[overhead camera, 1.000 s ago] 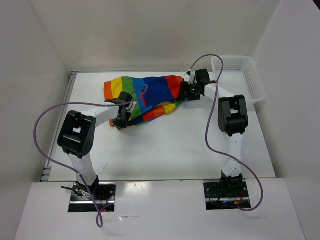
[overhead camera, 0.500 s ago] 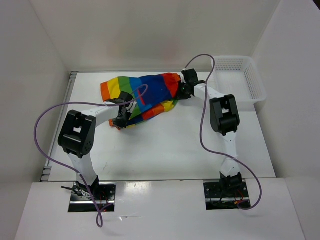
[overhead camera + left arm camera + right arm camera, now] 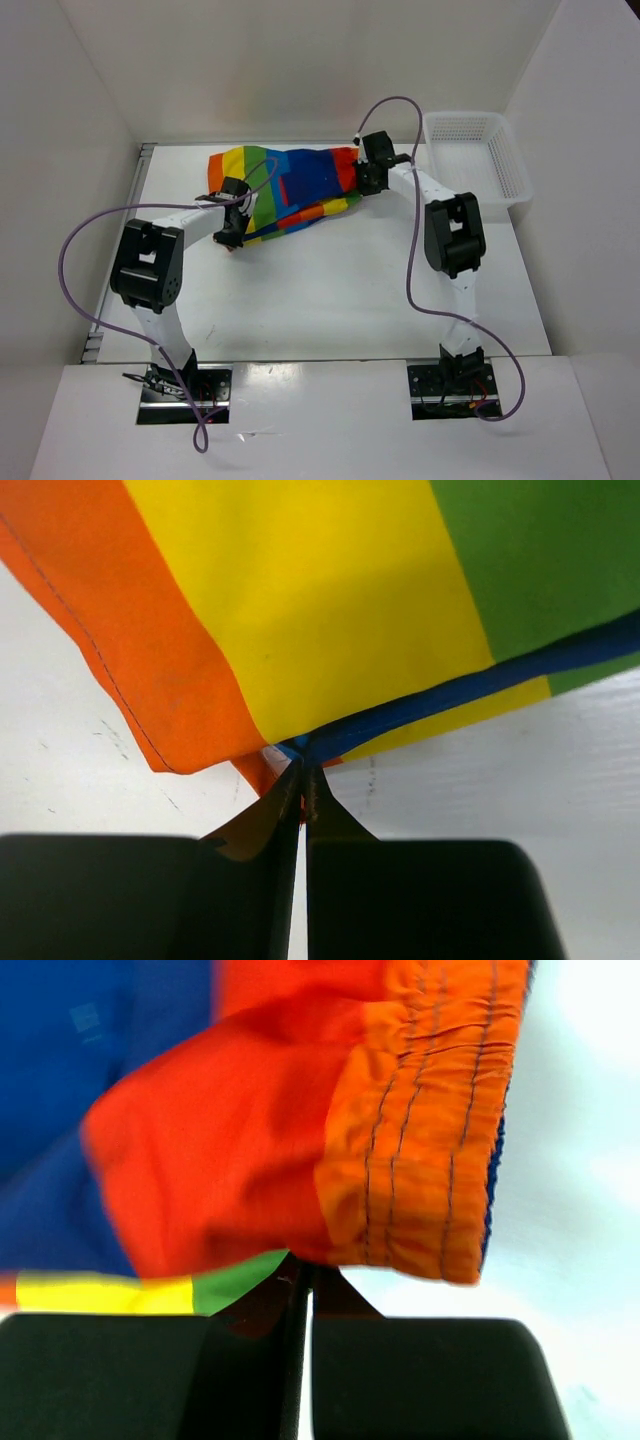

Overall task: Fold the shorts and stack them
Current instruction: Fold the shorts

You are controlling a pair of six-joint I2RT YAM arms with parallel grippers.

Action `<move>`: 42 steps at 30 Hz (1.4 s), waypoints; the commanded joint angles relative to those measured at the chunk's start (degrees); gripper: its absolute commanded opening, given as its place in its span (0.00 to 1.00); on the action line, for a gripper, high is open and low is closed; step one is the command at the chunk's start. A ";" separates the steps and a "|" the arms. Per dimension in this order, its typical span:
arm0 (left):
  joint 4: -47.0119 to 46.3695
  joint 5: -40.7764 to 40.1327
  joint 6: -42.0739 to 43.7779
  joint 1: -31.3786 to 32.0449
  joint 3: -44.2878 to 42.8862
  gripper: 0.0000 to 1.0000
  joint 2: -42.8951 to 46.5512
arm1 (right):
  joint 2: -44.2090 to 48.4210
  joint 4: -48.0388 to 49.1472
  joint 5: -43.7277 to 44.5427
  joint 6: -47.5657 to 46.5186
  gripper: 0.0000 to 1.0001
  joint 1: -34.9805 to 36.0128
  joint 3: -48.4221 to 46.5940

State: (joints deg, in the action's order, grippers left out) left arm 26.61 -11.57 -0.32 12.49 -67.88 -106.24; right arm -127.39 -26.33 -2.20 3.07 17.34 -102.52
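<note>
The shorts (image 3: 290,190) stretch across the far side of the bench (image 3: 330,300), toward 12 o'clock. The left fingers (image 3: 296,792) are pinched tight on a hem corner at the shorts' 8 o'clock end, below the orange and yellow stripes. The right fingers (image 3: 297,1282) are clamped on the cloth by the orange waistband at the 3 o'clock end. A basket (image 3: 470,150) sits at 2 o'clock.

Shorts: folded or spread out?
Partly folded, rumpled: the shorts lie doubled over themselves, stripes overlapping unevenly. The left gripper and right gripper each pinch an edge.
</note>
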 commanded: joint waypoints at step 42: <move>2.31 -0.73 0.32 1.83 4.51 0.05 1.03 | 23.69 -13.50 -18.63 -33.93 0.78 -11.99 25.35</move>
State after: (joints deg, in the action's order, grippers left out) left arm 26.79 -12.19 -0.19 15.11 -65.23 -104.36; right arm -104.92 -41.60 -17.30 -28.34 3.92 -78.83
